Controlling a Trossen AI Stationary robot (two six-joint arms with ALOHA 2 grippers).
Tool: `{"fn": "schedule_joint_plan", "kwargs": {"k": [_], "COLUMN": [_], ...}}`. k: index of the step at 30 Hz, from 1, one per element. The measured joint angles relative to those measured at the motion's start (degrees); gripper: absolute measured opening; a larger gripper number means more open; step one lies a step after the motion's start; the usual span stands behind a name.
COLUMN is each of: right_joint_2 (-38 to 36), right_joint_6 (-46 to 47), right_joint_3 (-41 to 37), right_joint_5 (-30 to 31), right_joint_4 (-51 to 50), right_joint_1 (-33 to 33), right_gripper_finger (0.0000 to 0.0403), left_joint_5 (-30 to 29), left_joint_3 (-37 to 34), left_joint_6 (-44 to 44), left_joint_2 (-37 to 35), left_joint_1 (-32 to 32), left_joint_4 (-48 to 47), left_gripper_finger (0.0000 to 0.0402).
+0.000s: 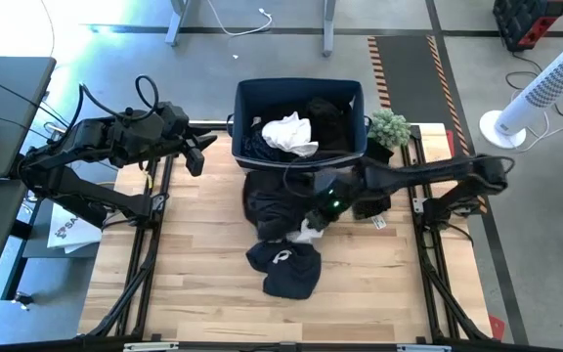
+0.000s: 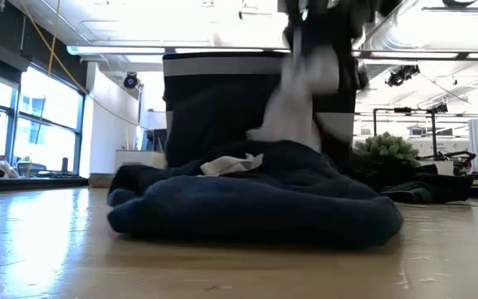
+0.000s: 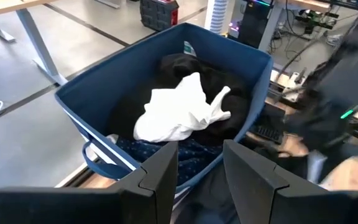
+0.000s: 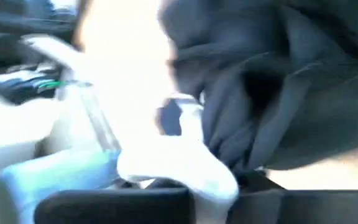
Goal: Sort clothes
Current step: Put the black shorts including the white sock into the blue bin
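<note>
The dark blue bin (image 1: pixel 245 98) stands at the table's far middle and holds a white shirt (image 1: pixel 289 134) on black garments; it also shows in the left wrist view (image 3: pixel 98 81). A heap of black clothes (image 1: pixel 272 200) lies before the bin. A navy garment (image 1: pixel 286 269) lies nearer, and in the low view (image 2: pixel 256 203) a small white piece (image 2: pixel 231 164) rests on it. My right gripper (image 1: pixel 316 217) is over the heap, shut on a white garment (image 2: pixel 299 95). My left gripper (image 1: pixel 201 154) hovers open and empty left of the bin. My right gripper holds the white garment (image 4: pixel 179 171) between its fingers, coming from above. The place of contact is blurred, so which part it has cannot be told. The garment hangs below the gripper (image 2: pixel 293 108), and its lower end reaches the dark heap.
A small green plant (image 1: pixel 389 125) stands right of the bin. More black cloth (image 1: pixel 374 205) and a small tag (image 1: pixel 379 223) lie at the right. Bare wood lies at the table's near left (image 1: pixel 194 264).
</note>
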Motion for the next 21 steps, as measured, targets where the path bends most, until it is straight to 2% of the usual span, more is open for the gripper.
{"fn": "schedule_joint_plan", "kwargs": {"k": [4, 6, 15, 21], "right_joint_2": [-5.9, -7.2, -5.8, -3.0], "right_joint_6": [-4.7, -6.3, -21.3, -26.0], "right_joint_3": [10.7, 16.3, 41.4, 49.5], "right_joint_5": [-5.7, -6.0, 6.2, 5.0], "right_joint_4": [-3.6, -3.4, -2.5, -2.7], "right_joint_1": [-1.8, -3.5, -13.0, -17.4], "right_gripper_finger": [0.001, 0.001, 0.0005, 0.0008], "left_joint_5": [-0.8, -0.9, -0.9, -0.9], "left_joint_3": [0.0, 0.0, 0.0, 0.0], "left_joint_6": [0.0, 0.0, 0.0, -1.1], "left_joint_2": [0.0, 0.0, 0.0, 0.0], "left_joint_1": [0.0, 0.0, 0.0, 0.0], "left_joint_4": [0.1, 0.2, 0.3, 0.2], "left_gripper_finger": [0.0126, 0.0126, 0.0126, 0.0126]}}
